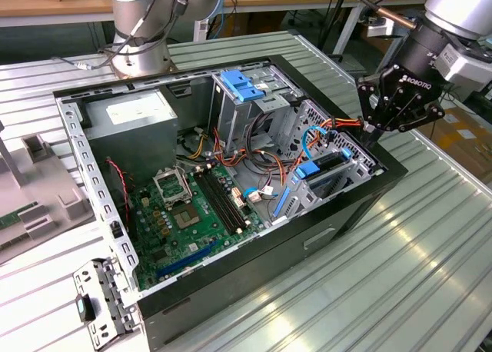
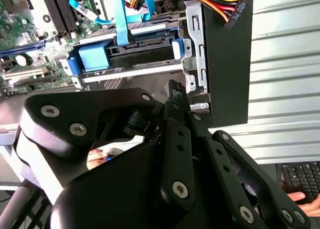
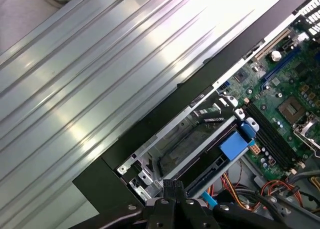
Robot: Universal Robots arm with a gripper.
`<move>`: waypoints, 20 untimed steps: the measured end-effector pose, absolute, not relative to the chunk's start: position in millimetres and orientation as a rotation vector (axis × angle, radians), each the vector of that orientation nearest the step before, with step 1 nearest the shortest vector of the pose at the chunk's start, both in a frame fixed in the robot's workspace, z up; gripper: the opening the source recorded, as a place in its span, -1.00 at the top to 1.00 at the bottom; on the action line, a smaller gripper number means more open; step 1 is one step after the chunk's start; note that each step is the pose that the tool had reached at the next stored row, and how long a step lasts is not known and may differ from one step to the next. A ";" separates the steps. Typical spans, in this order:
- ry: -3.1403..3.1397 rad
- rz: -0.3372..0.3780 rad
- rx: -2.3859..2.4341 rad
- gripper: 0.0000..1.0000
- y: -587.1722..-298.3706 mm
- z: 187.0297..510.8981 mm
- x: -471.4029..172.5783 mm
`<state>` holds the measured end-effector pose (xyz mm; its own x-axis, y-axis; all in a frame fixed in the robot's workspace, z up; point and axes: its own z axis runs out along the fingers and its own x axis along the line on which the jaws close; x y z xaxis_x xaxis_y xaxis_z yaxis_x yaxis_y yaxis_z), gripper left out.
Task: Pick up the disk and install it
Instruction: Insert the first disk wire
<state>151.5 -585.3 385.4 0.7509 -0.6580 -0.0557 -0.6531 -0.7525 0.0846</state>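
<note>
Surface [image 1: 430, 237]: ribbed metal, carries the PC case.
Case [image 1: 338, 221]: lies on its side, panel off, prob. so bays are reachable from above.
My arm [image 1: 450, 21]: at exterior view's right, wrist angled down at the case corner.
Drive bay [image 2: 197, 54]: metal cage in that corner.
End effector [image 1: 373, 134]: fingers closed together, gripping nothing, tips just above bay edge.
Disk [image 2: 145, 41]: in the bay on blue rails, connector end facing up; looks seated.
</note>
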 end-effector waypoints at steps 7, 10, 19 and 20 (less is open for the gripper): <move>-1.076 -0.126 2.885 0.53 -585.3 385.4 151.5; -1.074 -0.126 2.886 0.29 -585.3 385.4 151.5; -1.072 -0.124 2.883 0.16 -564.6 383.9 172.1; -1.072 -0.124 2.883 0.16 -563.4 383.7 173.7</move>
